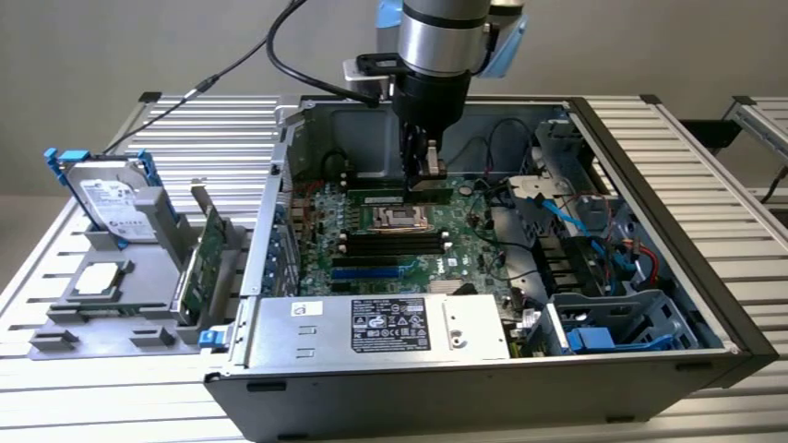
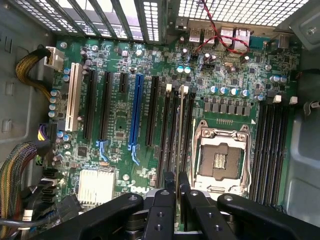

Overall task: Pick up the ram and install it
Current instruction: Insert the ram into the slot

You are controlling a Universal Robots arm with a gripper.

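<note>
My gripper point(image 1: 425, 173) reaches down into the open computer case point(image 1: 277, 231), over the motherboard point(image 2: 120, 125). Its two black fingers point(image 2: 167, 187) stand close together, shut on the ram point(image 2: 179, 130). The wrist view shows the ram edge-on as a thin strip running away from the fingertips. This strip lies along the black memory slots point(image 2: 167, 130) beside the CPU socket point(image 2: 220, 160). In the exterior view the ram point(image 1: 407, 196) is a narrow green bar just below the fingers, behind the CPU socket point(image 1: 400, 220). Whether it touches a slot I cannot tell.
A second bank of memory slots point(image 2: 272, 145) lies on the socket's other side. The power supply point(image 1: 382, 328) and a blue drive cage point(image 1: 615, 323) fill the case's near side. On the exterior view's left, a grey holder carries a hard drive point(image 1: 111, 198) and an expansion card point(image 1: 203, 258).
</note>
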